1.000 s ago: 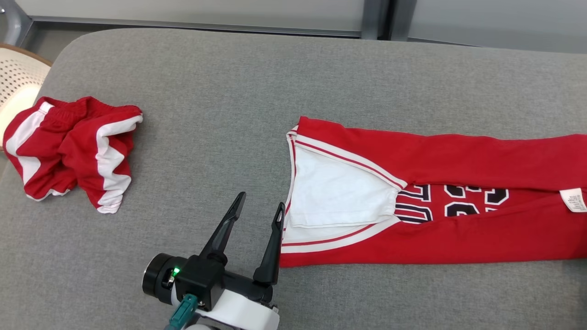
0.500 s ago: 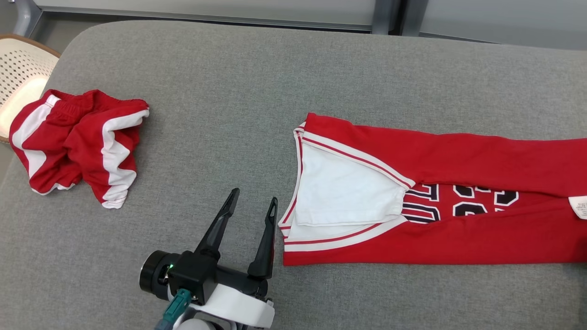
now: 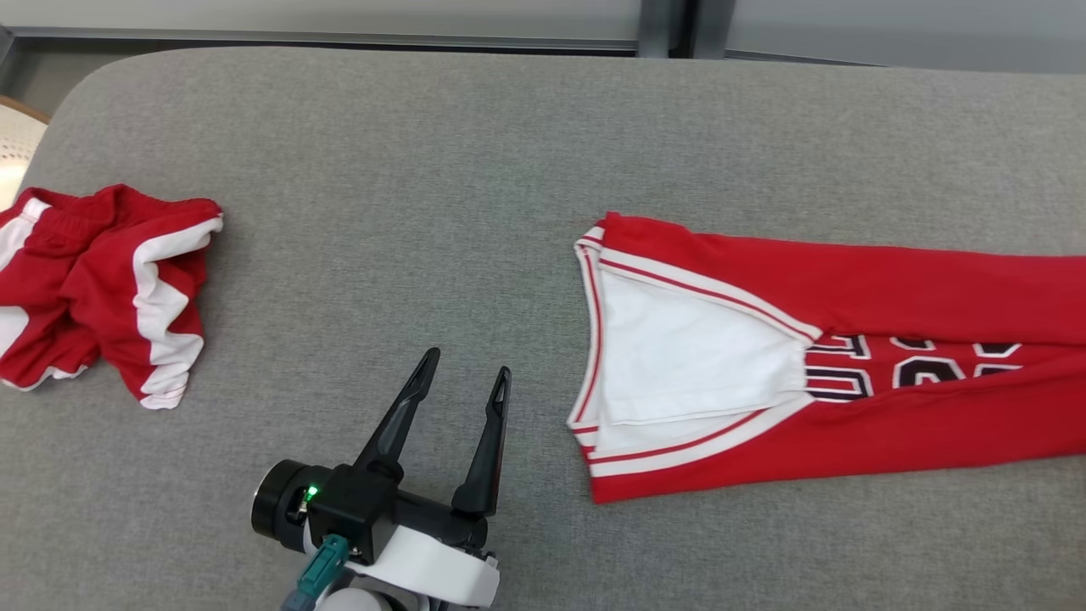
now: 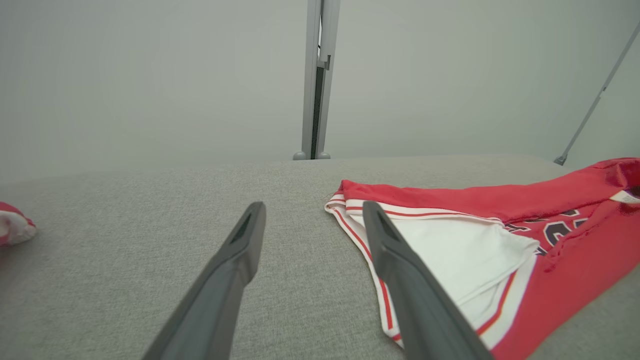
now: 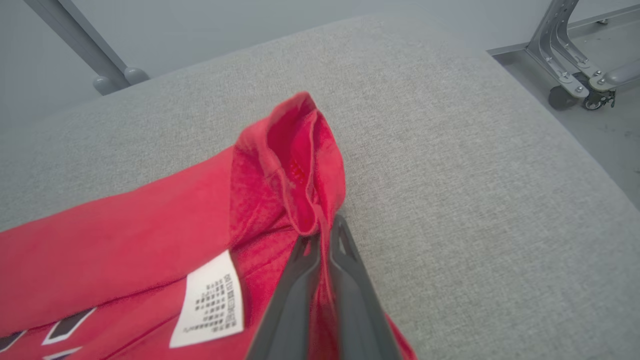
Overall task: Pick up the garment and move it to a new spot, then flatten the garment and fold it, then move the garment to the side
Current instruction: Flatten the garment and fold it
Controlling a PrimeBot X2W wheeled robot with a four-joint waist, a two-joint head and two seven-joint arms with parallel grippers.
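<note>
The garment [image 3: 848, 288] is a red jersey with white trim and dark lettering, lying folded lengthwise at the right of the grey padded table [image 3: 424, 170]. Its neck end points left. In the right wrist view my right gripper [image 5: 322, 232] is shut on a raised fold at the far end of the garment [image 5: 125, 225], near its white label [image 5: 210, 300]. My left gripper [image 3: 468, 363] stands open over bare table, a little left of the neck end and touching nothing. In the left wrist view the left gripper [image 4: 314, 207] has the garment [image 4: 450, 250] just to its right.
Crumpled red shorts with white stripes [image 3: 102, 271] lie at the table's left end. A pale perforated basket [image 3: 13, 144] stands beyond that corner. The table's right edge drops to the floor, where a wheeled metal frame [image 5: 575, 65] stands.
The garment's neck end has slid right, away from my left gripper and the shorts. The head view has also shifted. My right gripper has shut on the garment's far end.
</note>
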